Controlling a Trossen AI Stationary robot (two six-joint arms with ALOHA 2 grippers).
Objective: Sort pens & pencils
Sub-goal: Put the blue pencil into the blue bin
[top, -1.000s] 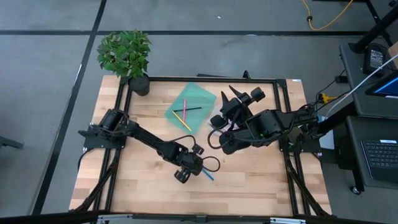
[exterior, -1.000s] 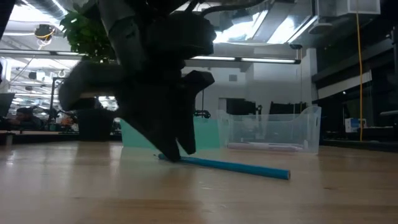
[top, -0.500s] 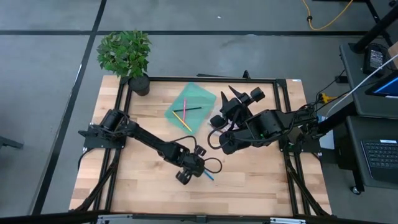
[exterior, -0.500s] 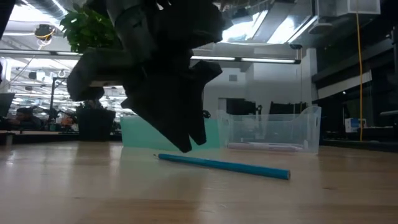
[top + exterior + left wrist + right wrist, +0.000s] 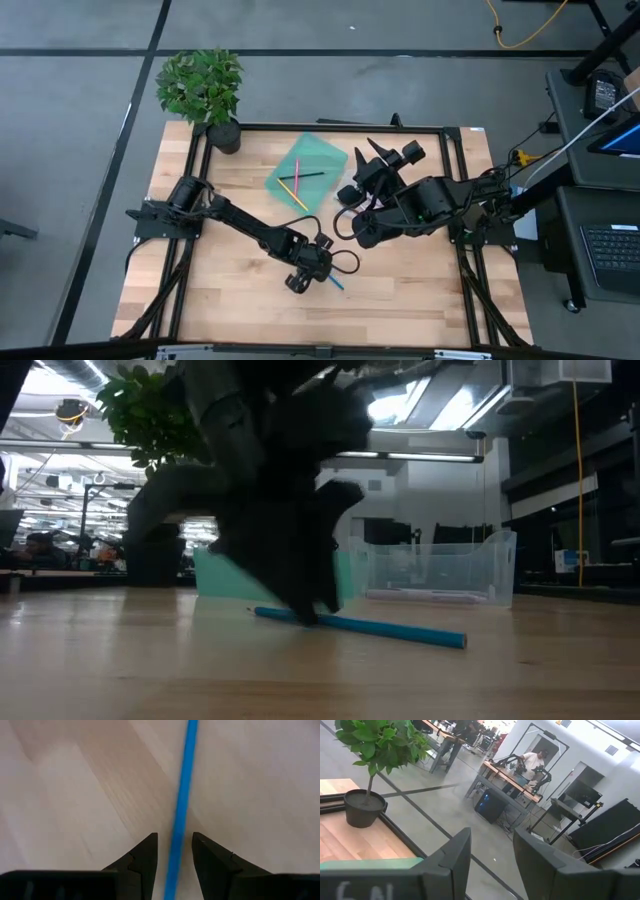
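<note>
A blue pencil (image 5: 334, 282) lies flat on the wooden table (image 5: 220, 300), slanting toward the near right. My left gripper (image 5: 320, 270) is tipped down over it, open. One finger stands on each side of the pencil (image 5: 183, 795) near its middle, and its tips (image 5: 315, 615) are down at table height. My right gripper (image 5: 378, 152) hangs high over the table's middle, pointing level toward the far edge, open and empty (image 5: 492, 850). A green tray (image 5: 325, 155) at the far middle holds pink, yellow and black sticks (image 5: 297, 183).
A potted plant (image 5: 205, 90) stands at the far left corner. A clear bin (image 5: 440, 570) sits beside the green tray (image 5: 215, 580), with a pale stick (image 5: 420, 596) in it. A black frame (image 5: 195, 190) runs around the table. Bare wood lies near and to the left.
My left gripper has shifted a little toward the table's right edge, along the blue pencil from its left end toward its middle. It rose clear on the way and has come down again astride the pencil. The pencil has not moved.
</note>
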